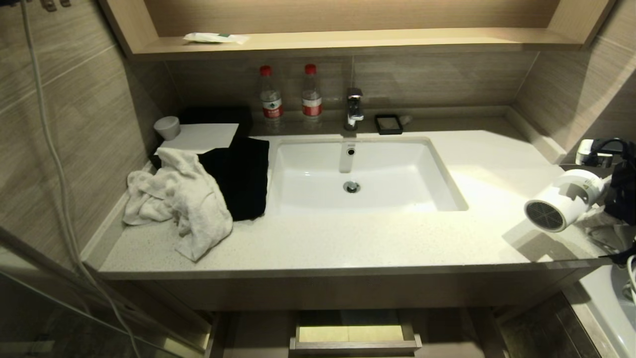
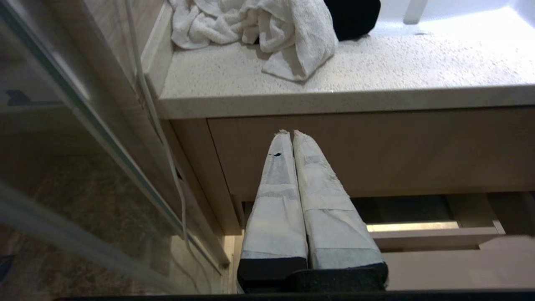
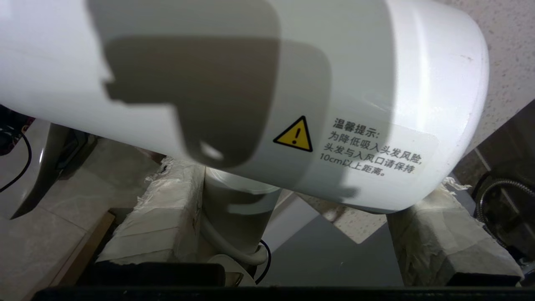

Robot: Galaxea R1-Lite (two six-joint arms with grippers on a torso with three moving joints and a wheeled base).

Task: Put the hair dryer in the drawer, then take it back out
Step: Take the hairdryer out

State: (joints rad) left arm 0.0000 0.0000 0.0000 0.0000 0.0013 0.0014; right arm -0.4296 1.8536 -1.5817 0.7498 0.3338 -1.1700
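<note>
One drawer (image 1: 354, 333) stands pulled out below the counter (image 1: 318, 243), nearest the robot and near the middle of the head view. Up and far to the right of it, over the counter's right end, the right claw (image 3: 292, 225) holds the dryer (image 1: 564, 199), pads either side of its handle, the barrel's long axis level and its grille pointing left. So the move, I judge, runs left and down. Left claw (image 2: 288, 133) hangs pressed closed by the cabinet front, nearer the drawer but empty.
</note>
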